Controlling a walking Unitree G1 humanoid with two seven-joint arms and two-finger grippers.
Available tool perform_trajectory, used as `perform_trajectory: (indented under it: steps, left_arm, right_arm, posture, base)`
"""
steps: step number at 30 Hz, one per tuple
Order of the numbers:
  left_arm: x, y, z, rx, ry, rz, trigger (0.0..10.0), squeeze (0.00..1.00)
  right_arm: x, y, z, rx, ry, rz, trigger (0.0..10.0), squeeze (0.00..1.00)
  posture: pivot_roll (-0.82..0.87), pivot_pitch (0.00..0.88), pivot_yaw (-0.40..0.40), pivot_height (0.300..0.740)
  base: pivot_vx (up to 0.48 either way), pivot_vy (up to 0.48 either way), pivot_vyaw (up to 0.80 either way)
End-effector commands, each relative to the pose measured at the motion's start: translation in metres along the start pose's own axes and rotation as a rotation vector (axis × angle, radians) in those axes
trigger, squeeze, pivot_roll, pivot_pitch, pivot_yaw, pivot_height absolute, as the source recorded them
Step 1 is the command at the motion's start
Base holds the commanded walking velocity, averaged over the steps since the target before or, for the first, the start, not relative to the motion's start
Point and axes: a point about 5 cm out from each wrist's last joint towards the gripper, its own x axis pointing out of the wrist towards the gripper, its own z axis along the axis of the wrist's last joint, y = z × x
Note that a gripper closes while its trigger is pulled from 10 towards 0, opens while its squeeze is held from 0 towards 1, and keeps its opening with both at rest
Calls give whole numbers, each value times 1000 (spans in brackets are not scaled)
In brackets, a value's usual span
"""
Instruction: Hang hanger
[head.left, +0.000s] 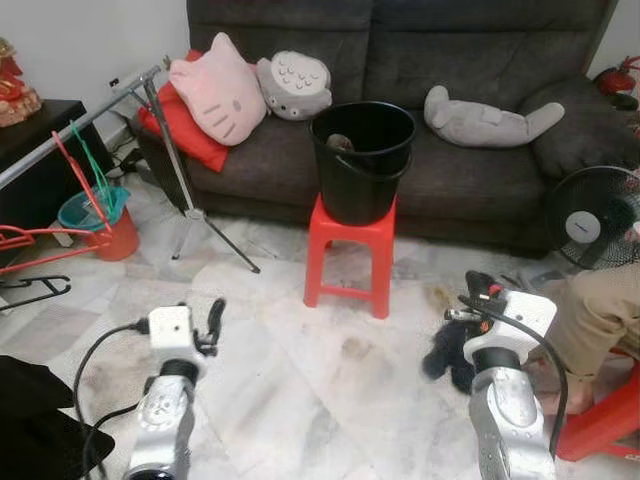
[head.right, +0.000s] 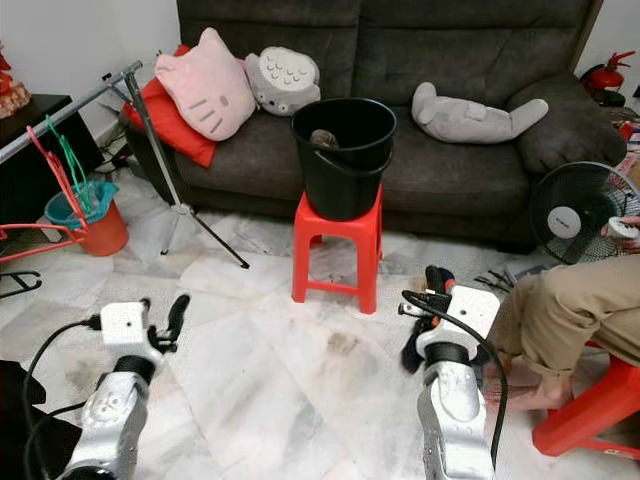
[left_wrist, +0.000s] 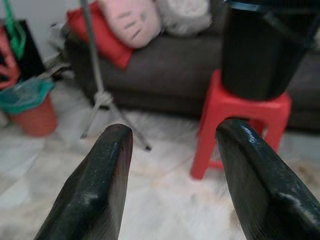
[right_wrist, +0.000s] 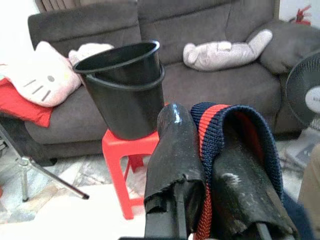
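You are holding the left gripper (left_wrist: 170, 165) spread and empty while the right gripper (right_wrist: 210, 170) is pinching a knitted garment (right_wrist: 215, 120), and the red hanger (head.left: 45, 240) is hanging far left, nearer your left arm.

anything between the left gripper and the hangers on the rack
Nothing visible blocks it. The left gripper is open over bare floor; the red and green hangers hang from the rack bar further to its left.

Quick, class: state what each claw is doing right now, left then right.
Left claw: open, holding nothing.
Right claw: closed on a navy and red knitted garment.
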Motion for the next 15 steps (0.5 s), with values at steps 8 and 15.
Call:
perform_trajectory:
  steps: [8,15]
  left_arm:
    - [1,0,3,-1,14,-5,10000,0]
    - [0,-6,5,-23,15,-23,10000,0]
  right_arm:
    - [10,13,19,-6,-64,29,10000,0]
    - [11,12,19,-10,-60,28,10000,0]
  posture:
    - [-66,0,42,740]
    - [-63,0,38,740]
  base:
    - [0,0,742]
    - [0,0,800]
